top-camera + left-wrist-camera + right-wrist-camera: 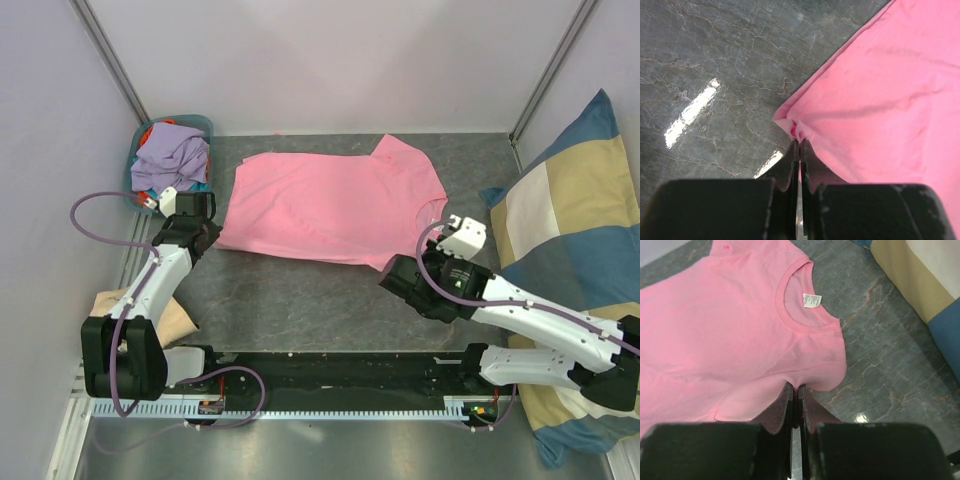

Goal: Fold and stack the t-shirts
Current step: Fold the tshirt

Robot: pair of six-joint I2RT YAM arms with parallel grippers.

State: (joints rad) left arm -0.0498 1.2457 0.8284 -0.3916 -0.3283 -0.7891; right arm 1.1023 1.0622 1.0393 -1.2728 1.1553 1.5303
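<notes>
0 folded: our left gripper (799, 144) and right gripper (795, 386) pinch the flat pink t-shirt (330, 205); other t-shirts (172, 155) crowd the far-left basket (200, 121).

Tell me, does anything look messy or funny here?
Yes. The teal basket in the far left corner overflows with crumpled shirts, and a big checked cushion slumps over the table at its right edge. The pink t-shirt lies spread flat.

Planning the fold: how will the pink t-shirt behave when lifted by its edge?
Probably floppy: the pink t-shirt lies flat with soft wrinkles and bunches where the left gripper pinches its corner. Likely light, being thin cloth; it should sag between held points.
</notes>
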